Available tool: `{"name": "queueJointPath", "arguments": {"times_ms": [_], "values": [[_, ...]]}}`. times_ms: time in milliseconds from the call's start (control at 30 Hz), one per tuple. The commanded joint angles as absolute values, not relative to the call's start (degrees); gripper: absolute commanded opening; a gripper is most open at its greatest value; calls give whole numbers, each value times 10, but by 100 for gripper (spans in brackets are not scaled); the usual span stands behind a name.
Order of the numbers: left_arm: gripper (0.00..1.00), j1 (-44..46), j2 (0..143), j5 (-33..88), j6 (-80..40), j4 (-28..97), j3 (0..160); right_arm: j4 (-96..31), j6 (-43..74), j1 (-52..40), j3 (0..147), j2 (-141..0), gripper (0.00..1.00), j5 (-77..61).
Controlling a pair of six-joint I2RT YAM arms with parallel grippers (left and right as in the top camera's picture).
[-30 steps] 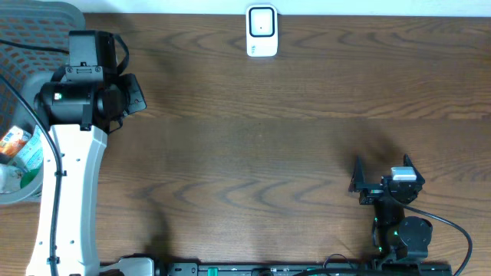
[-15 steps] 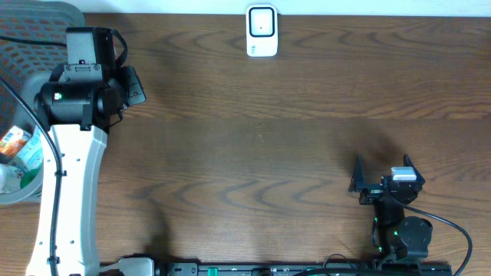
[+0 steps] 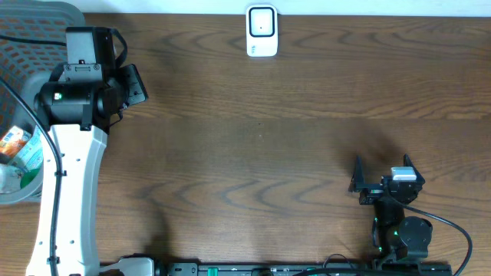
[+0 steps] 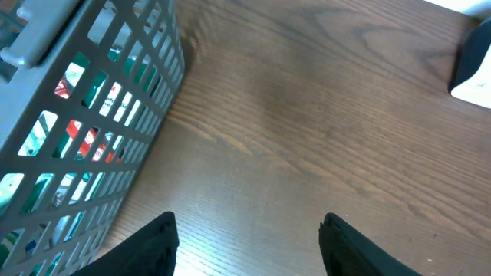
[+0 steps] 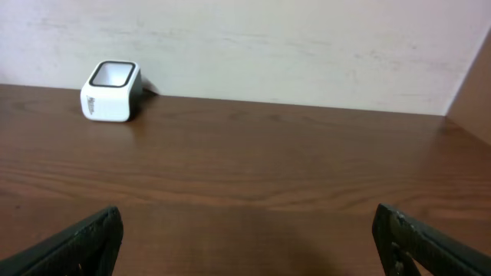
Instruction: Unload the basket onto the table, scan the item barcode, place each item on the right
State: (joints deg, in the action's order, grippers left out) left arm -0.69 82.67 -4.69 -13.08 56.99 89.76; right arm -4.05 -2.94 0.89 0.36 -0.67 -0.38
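While the left gripper (image 4: 247, 227) hung over the wooden table (image 3: 268, 153), its two black fingers (image 4: 153, 249) stood apart with only bare wood showing between them. It held nothing and touched nothing. Just beside it, ahead and to its left, rose the wall of a grey lattice basket (image 4: 115, 92). Through the bars showed packaged items (image 4: 86, 134) printed in red, green and white. They lay inside the basket, clear of the fingers. Which of them carried the barcode could not be told. Ahead of that gripper and off to its right, well apart from it, the white barcode scanner (image 3: 261, 31) stood near the table's far edge.

The right gripper (image 5: 245, 221) was spread wide, one dark finger at each lower corner of its wrist view. The span between the fingers was empty, and neither finger touched anything. From this gripper the scanner sat far ahead and to the left, upright on the wood in front of a pale wall (image 5: 307, 46). The two grippers were well apart from each other, with open tabletop between them.
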Motion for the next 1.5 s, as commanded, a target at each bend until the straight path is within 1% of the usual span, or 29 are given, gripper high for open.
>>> {"name": "queueJointPath", "arguments": {"times_ms": [0, 400, 900, 933, 1067, 1167, 1200, 1300, 1467], "values": [[62, -9, 830, -52, -126, 571, 908, -43, -28, 7, 3, -3, 99, -1], [64, -9, 830, -52, -126, 569, 908, -43, -28, 7, 3, -3, 99, -1], [64, -9, 830, -53, -126, 559, 908, -43, -28, 7, 3, -3, 99, -1], [63, -9, 830, -53, -126, 559, 908, -43, -28, 7, 3, -3, 99, -1], [36, -9, 830, -52, -126, 561, 908, -43, -28, 7, 3, -3, 99, -1], [22, -9, 830, -52, -126, 565, 908, -43, -28, 7, 3, -3, 99, -1], [15, -9, 830, -52, -126, 565, 908, -43, -28, 7, 3, -3, 99, -1], [8, -9, 830, -52, -126, 565, 908, -43, -28, 7, 3, -3, 99, -1], [8, -9, 830, -52, -126, 565, 908, -43, -28, 7, 3, -3, 99, -1]]}}
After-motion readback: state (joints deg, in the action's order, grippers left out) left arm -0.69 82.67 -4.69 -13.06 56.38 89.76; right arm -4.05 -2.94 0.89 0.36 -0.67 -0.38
